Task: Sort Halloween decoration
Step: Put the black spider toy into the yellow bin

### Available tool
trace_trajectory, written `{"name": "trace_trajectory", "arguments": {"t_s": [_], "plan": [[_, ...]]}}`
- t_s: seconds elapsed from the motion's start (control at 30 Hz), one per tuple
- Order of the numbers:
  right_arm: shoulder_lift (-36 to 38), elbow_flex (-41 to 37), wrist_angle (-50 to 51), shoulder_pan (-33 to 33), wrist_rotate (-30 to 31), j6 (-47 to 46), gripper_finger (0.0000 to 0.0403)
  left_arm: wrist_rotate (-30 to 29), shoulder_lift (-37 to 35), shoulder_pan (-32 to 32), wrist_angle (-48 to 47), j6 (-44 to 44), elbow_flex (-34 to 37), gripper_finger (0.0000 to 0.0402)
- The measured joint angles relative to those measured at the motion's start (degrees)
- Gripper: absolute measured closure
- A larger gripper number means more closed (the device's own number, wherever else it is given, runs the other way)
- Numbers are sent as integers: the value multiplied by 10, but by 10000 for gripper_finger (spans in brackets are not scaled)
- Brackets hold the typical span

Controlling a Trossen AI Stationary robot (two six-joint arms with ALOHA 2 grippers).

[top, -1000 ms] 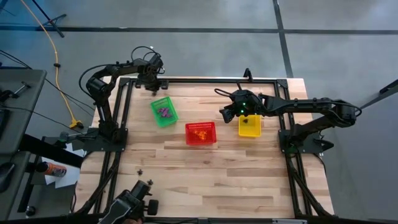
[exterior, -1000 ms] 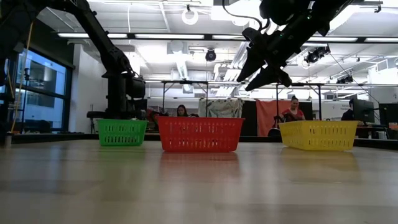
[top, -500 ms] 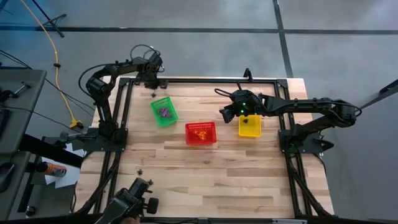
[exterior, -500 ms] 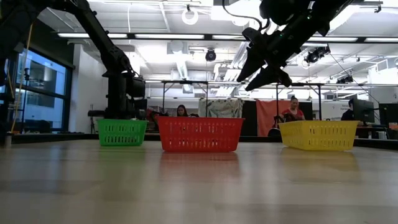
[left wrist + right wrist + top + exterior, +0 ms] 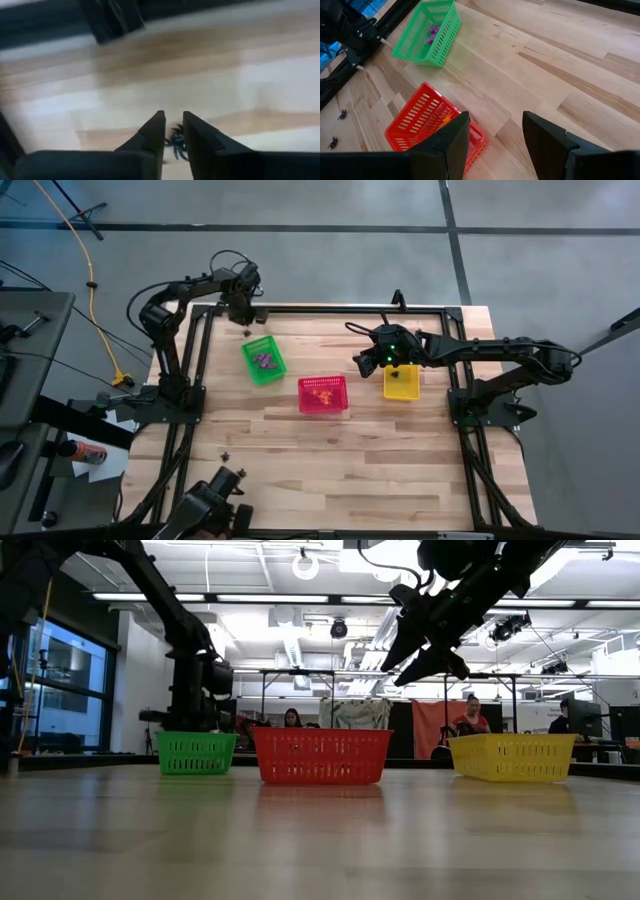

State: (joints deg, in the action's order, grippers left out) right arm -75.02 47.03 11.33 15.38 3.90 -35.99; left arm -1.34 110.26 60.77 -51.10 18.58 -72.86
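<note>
I'm working in what looks like a large robotics lab or open industrial workspace. My wooden worktop (image 5: 330,450) sits in a black metal frame (image 5: 300,308) on a bare grey concrete floor (image 5: 300,250), with a yellow cable (image 5: 80,255) trailing across it. Looking level across the worktop, I see a high ceiling with strip lights (image 5: 150,597) and exposed ducting, tall windows (image 5: 70,705), and people (image 5: 472,715) seated at distant desks.

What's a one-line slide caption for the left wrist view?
Left gripper fingers nearly shut above a small black spider trinket on the wooden table.
</note>
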Motion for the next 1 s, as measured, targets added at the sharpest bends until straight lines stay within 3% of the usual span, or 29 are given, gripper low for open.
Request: {"name": "trace_trajectory", "arguments": {"t_s": [0.4, 0.7, 1.0], "plan": [[0, 0, 0, 0, 0, 0, 226, 39, 14, 6, -17, -62, 0, 254], [0, 0, 0, 0, 0, -16, 226, 68, 10, 5, 10, -58, 31, 248], [0, 0, 0, 0, 0, -16, 226, 53, 10, -4, 18, -51, 32, 248]]}}
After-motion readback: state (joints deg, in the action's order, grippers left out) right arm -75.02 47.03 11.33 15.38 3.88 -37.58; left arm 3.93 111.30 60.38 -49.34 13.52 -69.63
